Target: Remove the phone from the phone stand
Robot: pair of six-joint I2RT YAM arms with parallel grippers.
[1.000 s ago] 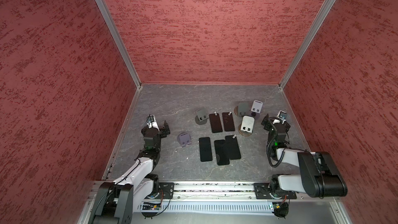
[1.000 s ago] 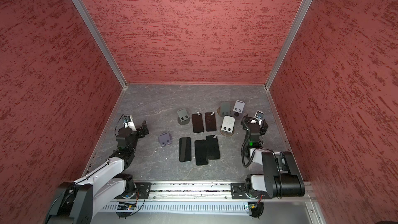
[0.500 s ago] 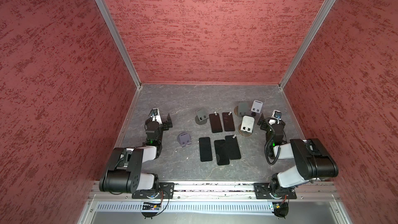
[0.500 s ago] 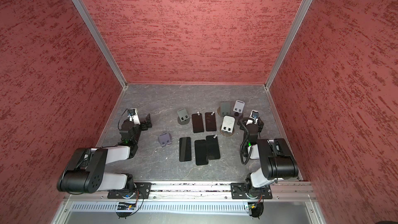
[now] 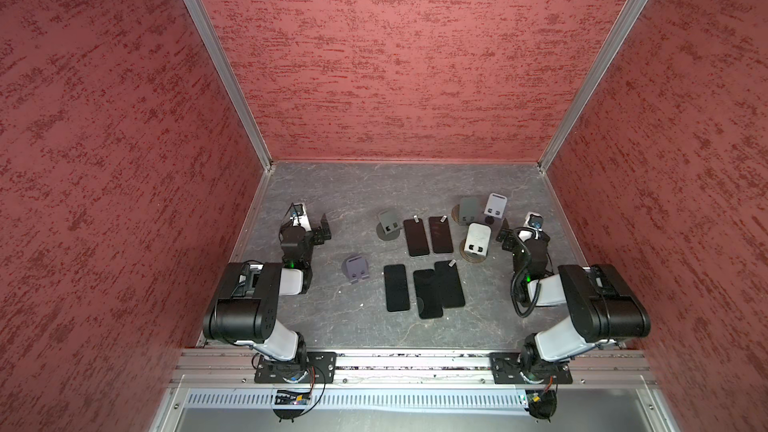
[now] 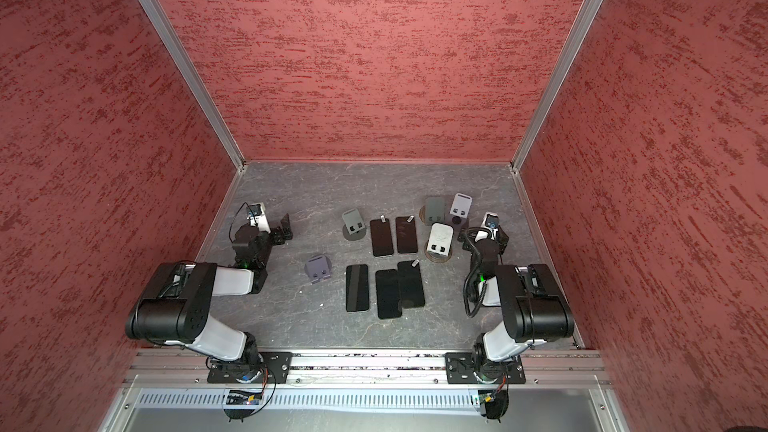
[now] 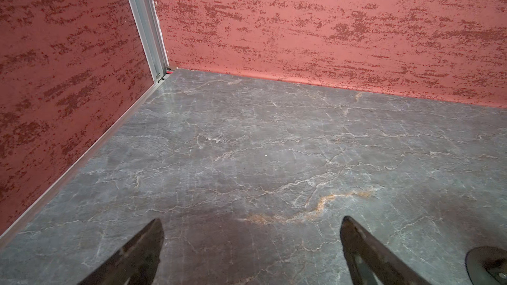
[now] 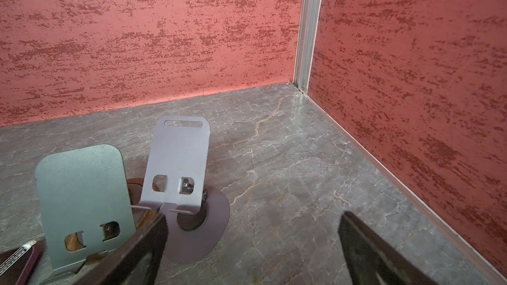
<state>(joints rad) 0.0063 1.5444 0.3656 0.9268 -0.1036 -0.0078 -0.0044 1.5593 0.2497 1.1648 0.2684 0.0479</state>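
K: Grippers first.
M: Left gripper point(image 7: 252, 242): jaws spread wide and empty, with only bare table point(image 7: 247, 146) beneath. It sits low on the left side, near the left wall. Right gripper point(image 8: 252, 242): also spread wide, holding nothing, low on the right side, just right of the white stand point(image 5: 477, 238).

K: Phones?
M: Five, all flat on the table, screens dark. In the far row, the far-left phone point(image 5: 416, 237) and far-right phone point(image 5: 440, 235) lie side by side. In the near row, the near-left phone point(image 5: 396, 288) lies alone; the middle phone point(image 5: 427, 293) and near-right phone point(image 5: 449, 283) overlap along their long edges.

K: Stands?
M: Five, all upright. The dark grey stand point(image 5: 388, 224) is just left of the far row and the purple stand point(image 5: 356, 268) is left of the near row. At far right, the grey-green stand point(image 8: 82, 187) and lavender stand point(image 8: 178, 160) stand side by side, with the white stand nearer than both. Every backplate shows in full in both top views.

K: Any contact on the right?
M: In the right wrist view one finger point(image 8: 148, 242) overlaps the lavender stand's front lip. Touching or merely in front: cannot tell.
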